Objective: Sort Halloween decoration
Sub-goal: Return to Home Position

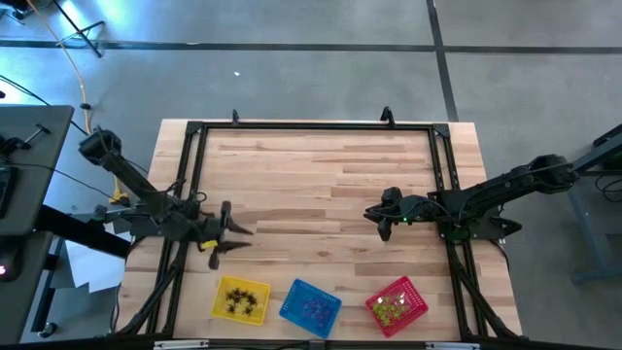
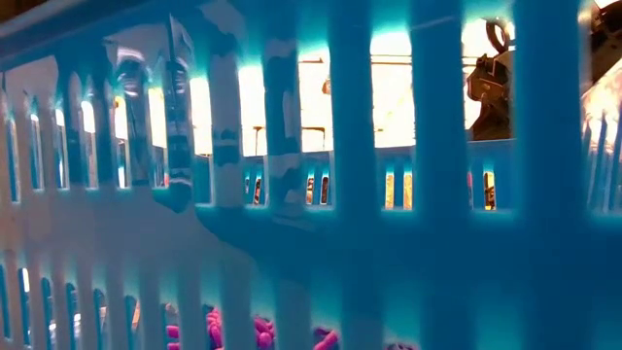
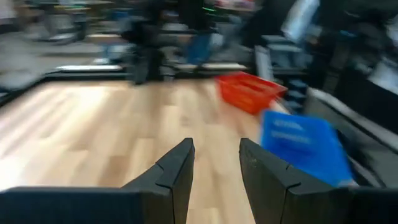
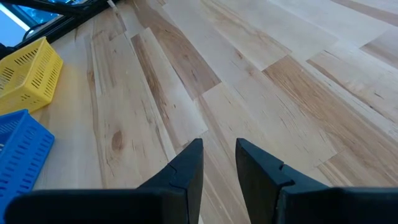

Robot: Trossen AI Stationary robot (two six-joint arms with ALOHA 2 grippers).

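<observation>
Landmark: the blue basket (image 2: 389,253), the middle one of three in a row along the near edge of the table (image 1: 321,180).
Blue basket, contents: purple trinkets (image 2: 258,335) heaped on its floor; the low view looks through its slotted wall and shows them at the bottom.
Yellow basket (image 4: 28,74): just beside the blue basket, on the left arm's side, the two apart by a thin strip of wood.
Yellow basket, contents: black trinkets (image 1: 243,301), clustered across the floor.
Red basket (image 3: 249,93): on the blue basket's other side, toward the right arm, near it but with a wider gap, and turned at an angle.
Red basket, contents: yellow-green trinkets (image 1: 392,307) in a loose pile.
Left gripper (image 3: 216,144): farther up the table than the blue basket and off toward the left arm's side, past the yellow basket, over bare wood; its fingers stand apart with a clear gap and nothing between them.
Right gripper (image 4: 219,144): farther up the table than the blue basket on the right arm's side, past the red basket, over bare wood; its fingers are a little apart and grip nothing.
Black frame (image 1: 316,126): runs around the tabletop, well apart from the blue basket at its far rail.
</observation>
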